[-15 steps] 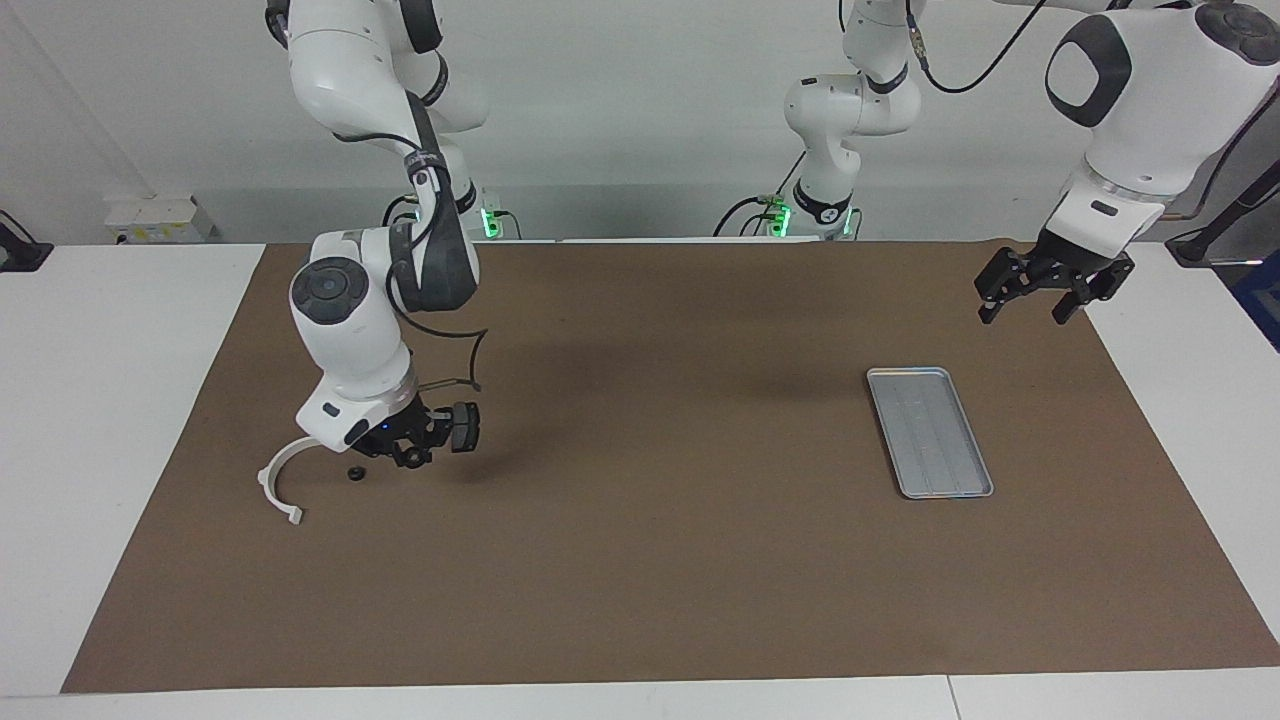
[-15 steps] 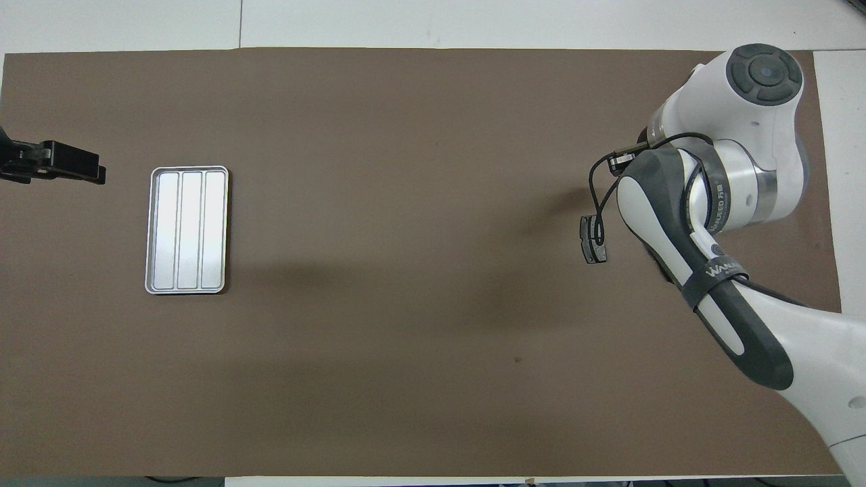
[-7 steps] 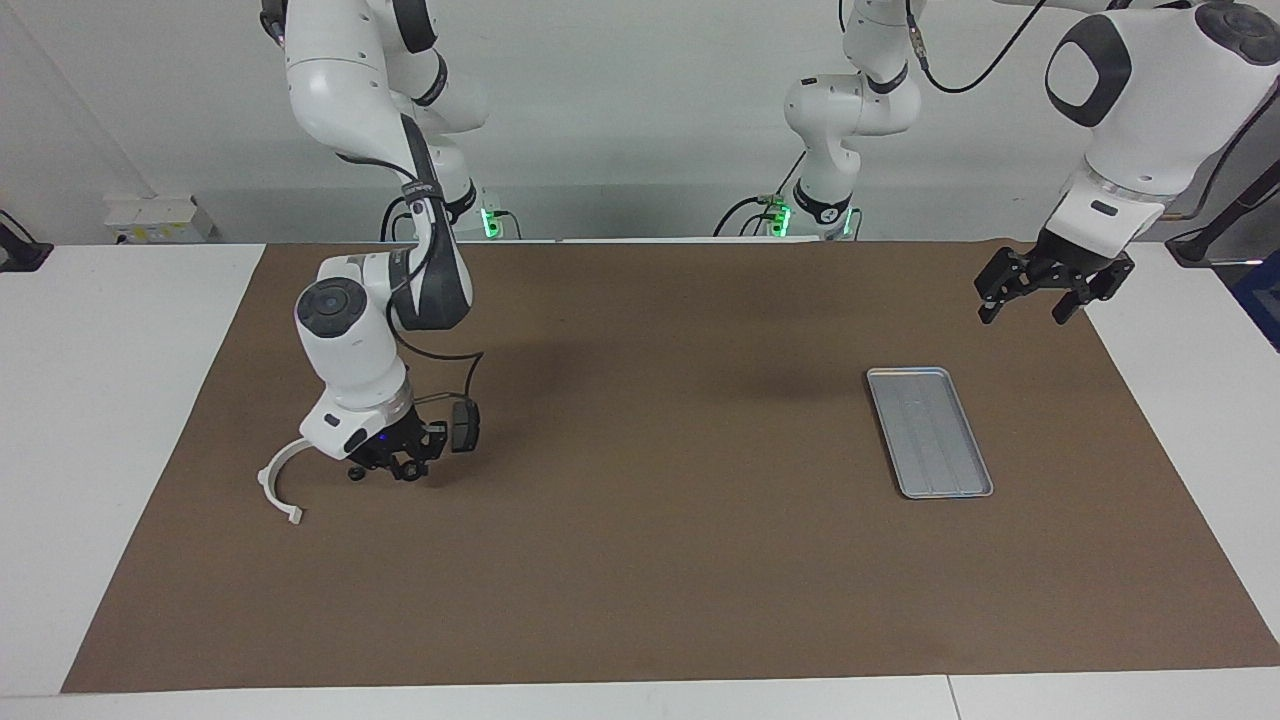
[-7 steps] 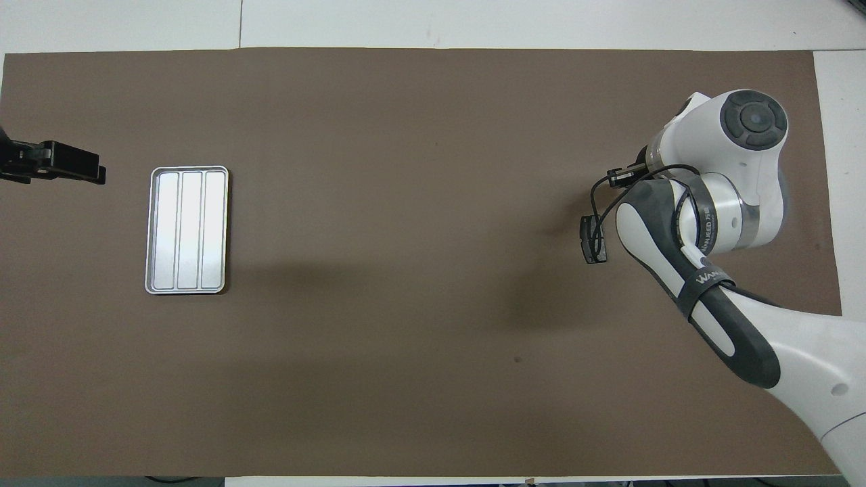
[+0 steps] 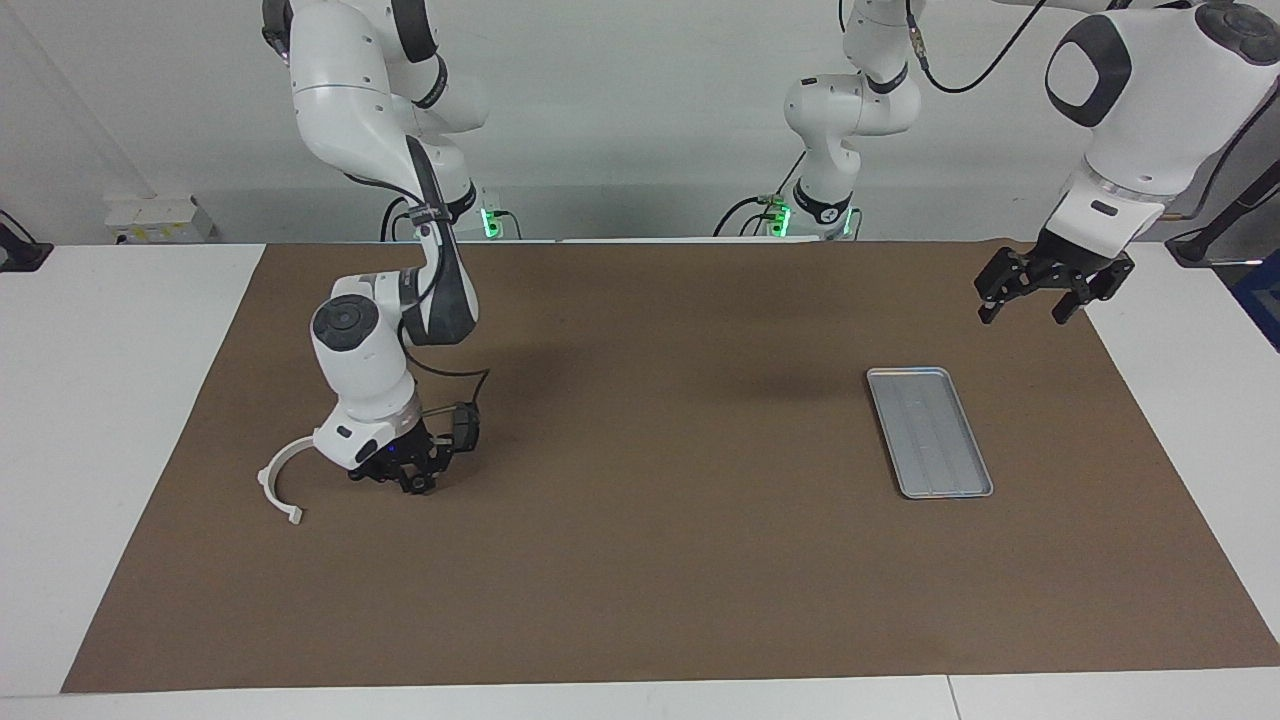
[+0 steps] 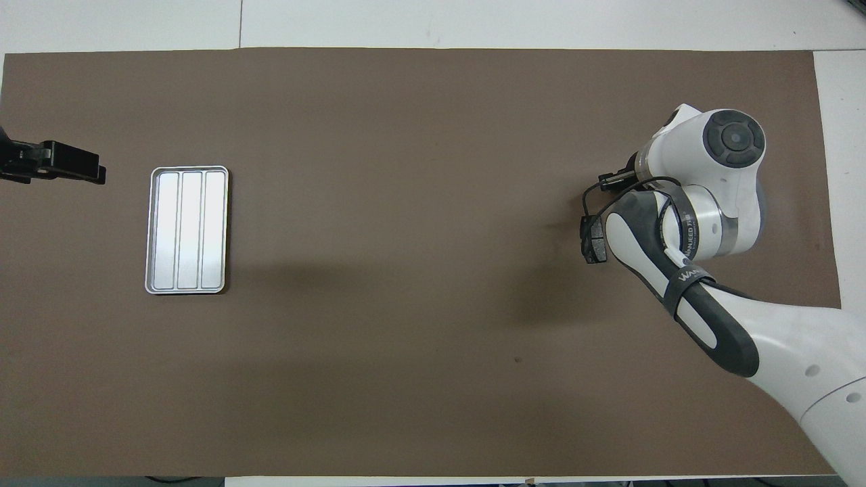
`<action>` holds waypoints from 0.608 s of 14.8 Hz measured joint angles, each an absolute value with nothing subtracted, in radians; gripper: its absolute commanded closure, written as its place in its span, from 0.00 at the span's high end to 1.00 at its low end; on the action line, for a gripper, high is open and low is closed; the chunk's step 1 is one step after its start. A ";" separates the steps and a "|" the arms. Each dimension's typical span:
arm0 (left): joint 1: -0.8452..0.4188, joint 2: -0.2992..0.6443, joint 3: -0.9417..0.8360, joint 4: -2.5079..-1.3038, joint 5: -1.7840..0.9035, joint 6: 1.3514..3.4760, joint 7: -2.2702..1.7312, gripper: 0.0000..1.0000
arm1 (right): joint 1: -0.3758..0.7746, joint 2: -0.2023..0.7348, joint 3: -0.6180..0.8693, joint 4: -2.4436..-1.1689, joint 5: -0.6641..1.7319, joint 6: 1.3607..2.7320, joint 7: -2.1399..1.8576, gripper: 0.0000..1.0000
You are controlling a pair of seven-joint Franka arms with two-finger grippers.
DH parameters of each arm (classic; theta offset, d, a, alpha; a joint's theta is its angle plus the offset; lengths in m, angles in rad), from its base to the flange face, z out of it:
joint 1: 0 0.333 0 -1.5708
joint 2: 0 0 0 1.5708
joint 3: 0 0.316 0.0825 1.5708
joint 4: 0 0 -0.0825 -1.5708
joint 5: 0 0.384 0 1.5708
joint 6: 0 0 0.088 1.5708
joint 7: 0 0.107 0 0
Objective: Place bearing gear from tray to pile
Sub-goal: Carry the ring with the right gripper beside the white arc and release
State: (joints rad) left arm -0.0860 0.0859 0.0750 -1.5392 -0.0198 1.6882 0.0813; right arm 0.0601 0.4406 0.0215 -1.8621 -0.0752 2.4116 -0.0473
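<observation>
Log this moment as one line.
right hand: low at white bracket | left hand: waiting near tray | tray: empty

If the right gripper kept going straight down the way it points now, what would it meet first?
Most likely the brown mat: the right gripper points down, low over it, beside the white bracket. Whether a small part lies hidden under it cannot be told.

Even, bright light falls from above on my table (image 5: 150, 420). Soft, blurred shadows lie on the brown mat (image 5: 660, 580) beneath my arms. The tray (image 6: 187, 230) glares nearly white from overhead. Both views are sharp.
</observation>
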 measured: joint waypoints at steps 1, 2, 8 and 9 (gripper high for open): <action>-0.086 0.086 0.075 -1.539 -0.020 1.687 0.081 1.00 | 0.060 0.446 0.021 -1.862 -0.075 2.414 -0.047 0.00; -0.086 0.085 0.075 -1.540 -0.020 1.677 0.081 1.00 | 0.060 0.447 0.021 -1.862 -0.075 2.415 -0.047 0.00; -0.086 0.050 0.073 -1.580 -0.020 1.616 0.081 1.00 | 0.058 0.448 0.021 -1.862 -0.056 2.415 -0.047 0.32; -0.086 0.048 0.073 -1.582 -0.020 1.616 0.081 1.00 | 0.058 0.448 0.021 -1.862 -0.056 2.415 -0.047 0.92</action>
State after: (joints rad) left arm -0.0860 0.0481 0.0734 -1.5817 -0.0198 1.6158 0.0813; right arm 0.0582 0.4475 0.0211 -1.8623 -0.0562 2.4150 -0.0473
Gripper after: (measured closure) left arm 0.000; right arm 0.652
